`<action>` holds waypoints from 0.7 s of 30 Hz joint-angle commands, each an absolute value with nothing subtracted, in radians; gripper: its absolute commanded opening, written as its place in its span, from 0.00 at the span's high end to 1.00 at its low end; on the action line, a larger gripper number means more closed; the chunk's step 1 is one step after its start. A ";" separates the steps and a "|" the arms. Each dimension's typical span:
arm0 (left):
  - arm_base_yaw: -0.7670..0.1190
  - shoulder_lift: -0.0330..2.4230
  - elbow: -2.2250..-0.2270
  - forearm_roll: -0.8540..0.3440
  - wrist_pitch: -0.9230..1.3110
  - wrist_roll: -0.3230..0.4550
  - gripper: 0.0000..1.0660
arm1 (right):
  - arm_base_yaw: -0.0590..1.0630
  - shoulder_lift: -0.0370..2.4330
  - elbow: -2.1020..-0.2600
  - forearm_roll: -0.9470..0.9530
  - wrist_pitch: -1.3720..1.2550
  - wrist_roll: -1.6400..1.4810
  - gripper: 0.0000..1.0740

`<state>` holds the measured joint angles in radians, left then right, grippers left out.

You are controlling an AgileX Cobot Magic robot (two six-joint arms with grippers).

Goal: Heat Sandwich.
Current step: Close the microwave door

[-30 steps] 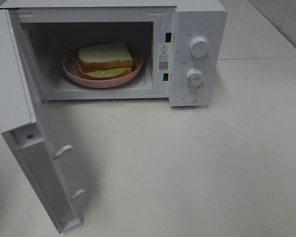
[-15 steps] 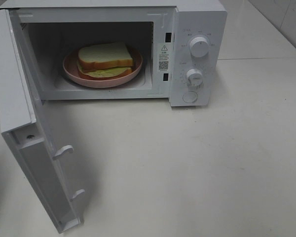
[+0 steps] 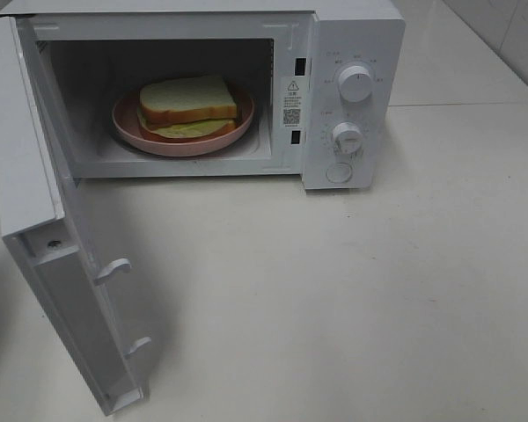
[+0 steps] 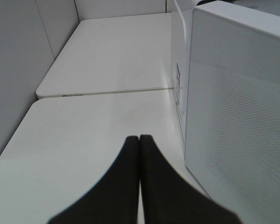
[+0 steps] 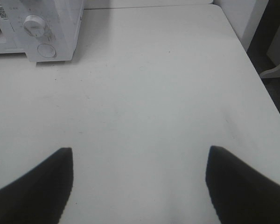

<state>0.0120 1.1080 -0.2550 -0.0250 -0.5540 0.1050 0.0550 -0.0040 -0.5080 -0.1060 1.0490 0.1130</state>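
My left pincer [image 4: 139, 136] is matt black: two smooth fingers [image 4: 123, 186], each broad at the base and curving in to a narrow, blunt, squared tip, with a thin straight seam between them. My right pincer [image 5: 140, 148] is the same plain black, its two fingers [image 5: 32, 191] showing as dark wedges with squared-off tips, soft at the edges.

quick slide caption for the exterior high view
Sandwich on a pink plate inside the white microwave, its door wide open.
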 commanded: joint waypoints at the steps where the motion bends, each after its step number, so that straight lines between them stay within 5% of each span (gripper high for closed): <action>1: 0.007 1.197 -0.254 0.058 -0.699 0.070 1.00 | 0.048 -0.030 -0.506 -0.110 1.039 0.108 0.30; 12: 0.007 1.435 -0.280 0.237 -0.915 -0.072 1.00 | 0.048 -0.030 -0.506 -0.110 1.039 0.108 0.30; 21: -0.018 1.525 -0.288 0.252 -0.976 -0.094 1.00 | 0.048 -0.030 -0.506 -0.110 1.039 0.108 0.30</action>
<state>0.0060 1.5080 -0.2800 0.2450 -0.9490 -0.0800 0.0550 -0.0040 -0.5080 -0.1060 1.0490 0.1130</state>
